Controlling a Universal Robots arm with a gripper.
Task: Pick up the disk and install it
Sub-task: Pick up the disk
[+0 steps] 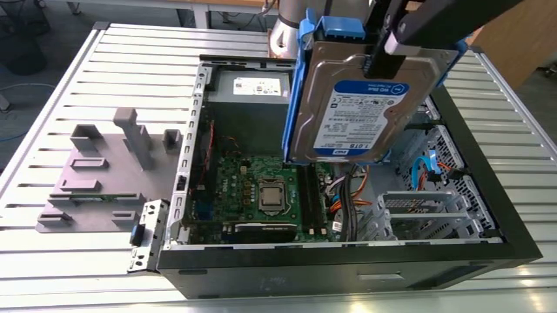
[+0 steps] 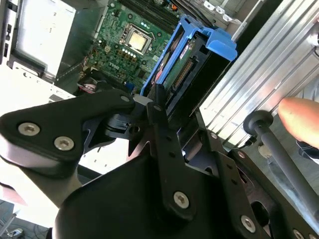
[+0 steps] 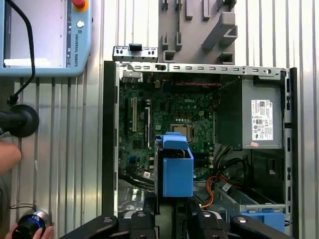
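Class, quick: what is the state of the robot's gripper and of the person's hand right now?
Gripper: closed, holding the disk above the open computer case.
Person's hand: beside a black knob; grip cannot be told.

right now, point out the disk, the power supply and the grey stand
the disk (image 1: 361, 120), exterior view, on its white-and-blue label
the power supply (image 1: 245, 96), exterior view, on its labelled face
the grey stand (image 1: 122, 179), exterior view, on its flat base

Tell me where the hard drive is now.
In the exterior view, the hard drive hangs upright in the hand, above the motherboard in the open computer case.
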